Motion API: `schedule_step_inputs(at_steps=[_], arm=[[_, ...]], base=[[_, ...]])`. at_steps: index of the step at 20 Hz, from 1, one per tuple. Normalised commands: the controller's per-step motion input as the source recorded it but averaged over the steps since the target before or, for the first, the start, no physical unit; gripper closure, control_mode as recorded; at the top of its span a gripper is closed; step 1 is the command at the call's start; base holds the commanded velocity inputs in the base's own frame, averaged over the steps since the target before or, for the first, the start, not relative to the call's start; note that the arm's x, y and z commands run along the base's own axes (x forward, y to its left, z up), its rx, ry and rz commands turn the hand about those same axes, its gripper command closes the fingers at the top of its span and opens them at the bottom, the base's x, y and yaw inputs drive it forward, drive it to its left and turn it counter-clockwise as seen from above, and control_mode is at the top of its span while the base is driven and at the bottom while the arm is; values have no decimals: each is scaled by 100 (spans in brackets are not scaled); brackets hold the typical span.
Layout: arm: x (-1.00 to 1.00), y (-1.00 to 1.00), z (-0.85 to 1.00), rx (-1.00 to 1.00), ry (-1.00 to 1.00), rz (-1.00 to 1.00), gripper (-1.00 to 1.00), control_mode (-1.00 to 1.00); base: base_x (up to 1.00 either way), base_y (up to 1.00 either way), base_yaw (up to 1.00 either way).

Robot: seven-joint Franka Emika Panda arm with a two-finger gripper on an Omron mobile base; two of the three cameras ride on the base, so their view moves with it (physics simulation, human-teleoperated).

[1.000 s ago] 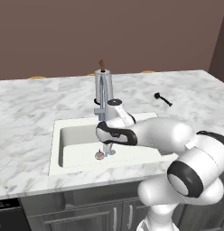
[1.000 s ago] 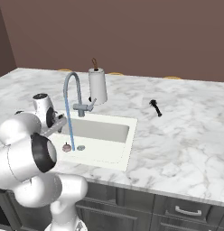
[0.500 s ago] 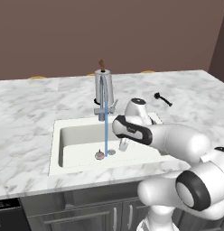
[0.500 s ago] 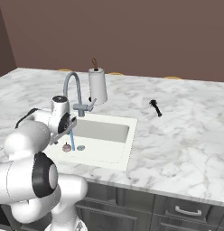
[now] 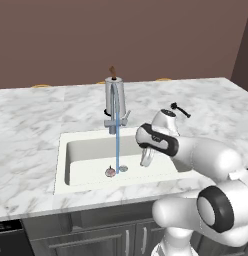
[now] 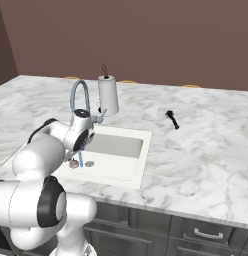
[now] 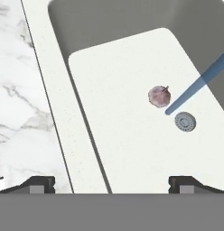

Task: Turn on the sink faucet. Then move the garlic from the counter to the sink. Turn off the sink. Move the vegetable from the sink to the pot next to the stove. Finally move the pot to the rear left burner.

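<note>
The sink faucet (image 5: 116,106) (image 6: 78,99) is running, and a thin blue stream (image 5: 117,145) (image 7: 199,85) falls into the sink (image 5: 61,165) (image 7: 118,90). On the basin floor the garlic (image 5: 110,172) (image 6: 73,163) (image 7: 159,96) lies beside the round drain (image 7: 185,122), just next to where the water lands. My gripper (image 5: 145,159) (image 7: 112,184) hangs open above the right part of the basin, to the right of the garlic and apart from it, with nothing between its fingers. White marble counter (image 5: 31,120) (image 6: 206,150) surrounds the sink. Pot and stove are out of view.
A paper towel roll (image 5: 116,90) (image 6: 108,95) stands right behind the faucet. A small black utensil (image 5: 180,110) (image 6: 172,120) lies on the counter to the right of the sink. My forearm (image 5: 206,155) reaches across the sink's right front corner.
The open gripper has pulled away from the drain area and moved right across the basin. The garlic stays by the drain beside the running water.
</note>
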Motion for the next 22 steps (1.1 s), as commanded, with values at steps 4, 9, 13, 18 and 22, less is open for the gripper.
schedule_step_inputs(at_steps=[4, 9, 13, 18, 22], arm=[[16, -21, 1, 8, 6, 0, -100, -100], [11, -11, 0, 5, 3, 0, -100, -100], [9, -13, 0, 6, 3, 0, -100, -100], [12, -13, 4, 7, 5, 0, -100, -100], [18, -15, 5, 10, 7, 0, -100, -100]], base=[[0, 0, 0], [0, 0, 0], [0, 0, 0], [0, 0, 0], [0, 0, 0]])
